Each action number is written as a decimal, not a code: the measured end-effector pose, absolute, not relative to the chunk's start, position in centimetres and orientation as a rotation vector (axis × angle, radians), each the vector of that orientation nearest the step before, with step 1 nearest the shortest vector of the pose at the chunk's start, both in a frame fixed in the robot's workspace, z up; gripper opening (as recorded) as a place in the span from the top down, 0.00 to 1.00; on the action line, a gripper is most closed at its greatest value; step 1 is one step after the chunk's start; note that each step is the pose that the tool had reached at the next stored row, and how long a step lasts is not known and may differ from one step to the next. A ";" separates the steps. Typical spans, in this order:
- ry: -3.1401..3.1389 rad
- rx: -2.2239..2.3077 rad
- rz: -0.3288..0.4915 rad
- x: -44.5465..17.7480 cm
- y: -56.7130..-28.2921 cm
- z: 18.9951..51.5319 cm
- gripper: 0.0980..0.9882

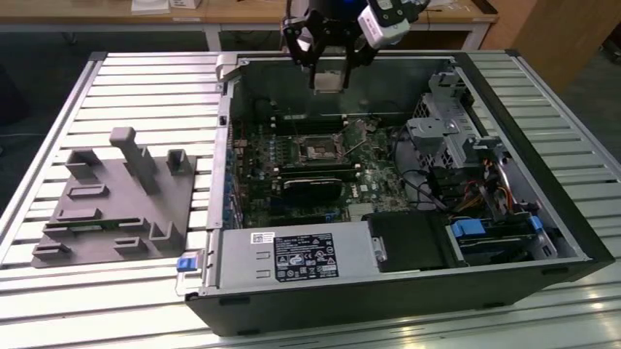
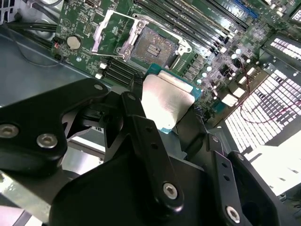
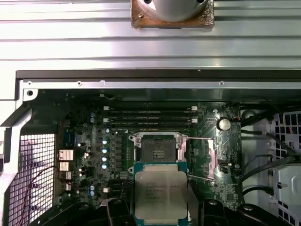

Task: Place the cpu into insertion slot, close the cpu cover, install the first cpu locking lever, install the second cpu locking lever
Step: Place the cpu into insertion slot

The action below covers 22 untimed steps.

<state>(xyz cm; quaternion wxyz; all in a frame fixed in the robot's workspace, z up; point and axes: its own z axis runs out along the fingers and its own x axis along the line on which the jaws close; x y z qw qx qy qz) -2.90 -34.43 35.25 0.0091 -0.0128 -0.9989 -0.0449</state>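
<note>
Step one in hand: cpu (image 3: 161, 194) clamped by gripper (image 1: 328, 73), held well above slot (image 3: 157, 149), not yet seated. Cover (image 2: 102, 30) seen swung open beside slot (nothing seated in it). Seating judged to call for cpu squared over slot, lowered flat, no tilt.
</note>
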 end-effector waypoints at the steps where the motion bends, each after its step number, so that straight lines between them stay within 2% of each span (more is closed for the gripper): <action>1: -3.120 -0.040 -0.140 -2.9 -34.4 35.1 0.51; 22: -3.120 -0.040 -0.140 -2.9 -34.4 32.3 0.51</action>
